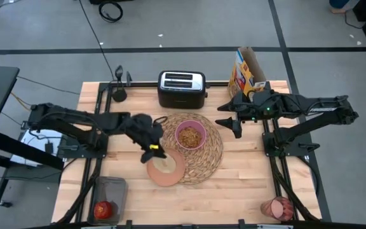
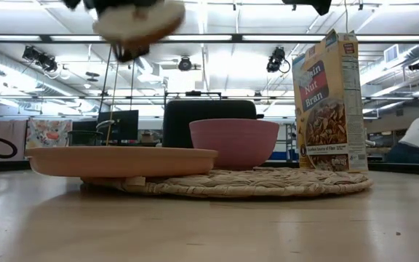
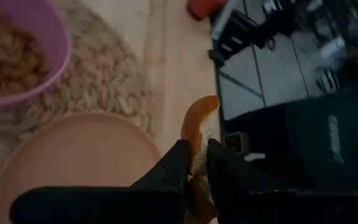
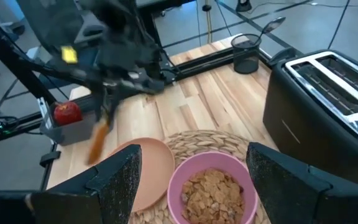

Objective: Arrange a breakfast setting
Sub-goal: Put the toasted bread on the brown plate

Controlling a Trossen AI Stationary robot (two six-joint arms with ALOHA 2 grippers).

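A round woven placemat [image 1: 203,159] lies mid-table with a pink bowl [image 1: 190,135] of cereal on it. A salmon-brown plate [image 1: 170,178] rests with its far edge on the mat's near left rim. My left gripper [image 1: 152,150] hangs over the plate, shut on half a round bun, which the low view shows high above the plate [image 2: 122,160]. My right gripper [image 1: 229,119] hovers open to the right of the bowl. A red apple [image 1: 103,208] sits in a grey bin at the near left. A pink tumbler [image 1: 277,207] lies at the near right. A spoon [image 4: 272,25] stands in a black cup. My left gripper pinches the bun half by its two faces [image 3: 197,149] between its two fingers, and the crusted end sticks out past the fingertips. The fingers slant downward from the table's left. The bun half hangs tilted, clear of the plate.
A black toaster [image 1: 182,88] stands at the far edge behind the mat. A yellow cereal box [image 1: 246,73] stands to its right, just behind my right arm. Bare wood lies along the near edge between the bin and the tumbler.
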